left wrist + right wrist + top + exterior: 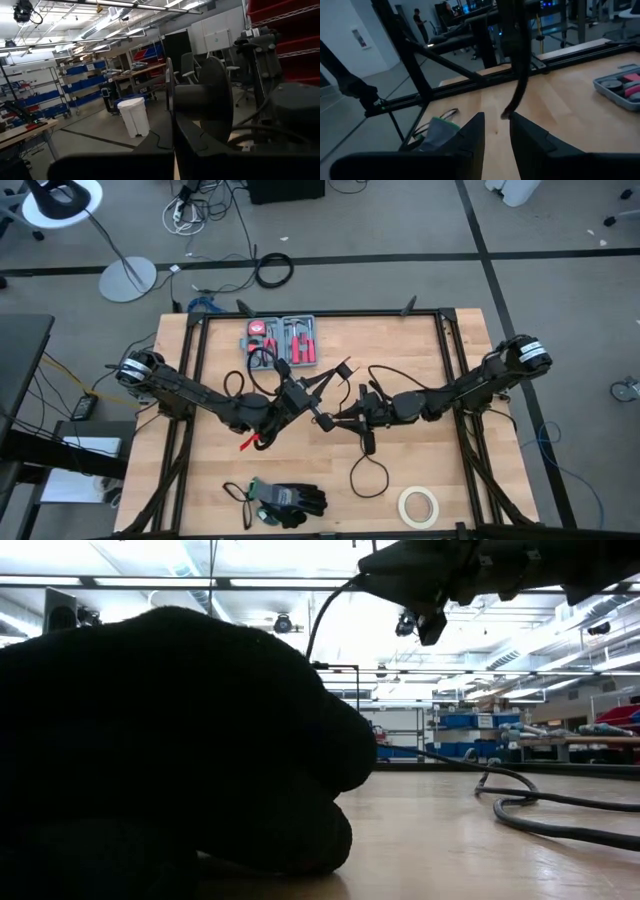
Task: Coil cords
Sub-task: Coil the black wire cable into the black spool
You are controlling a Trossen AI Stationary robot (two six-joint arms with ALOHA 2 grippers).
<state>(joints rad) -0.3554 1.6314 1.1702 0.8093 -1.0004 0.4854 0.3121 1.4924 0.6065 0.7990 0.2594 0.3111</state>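
Both arms are extended inward over mid-table — the left gripper (pixel 312 412) is closed, the right gripper (pixel 496 131) held slightly parted.

The table (pixel 420 370) holds one thin black cord (pixel 368 470), one grey tool case (pixel 284 340) at upper centre, one pair of black gloves (pixel 290 502) at lower centre, one roll of tape (pixel 419 505) lower right, and two arms.
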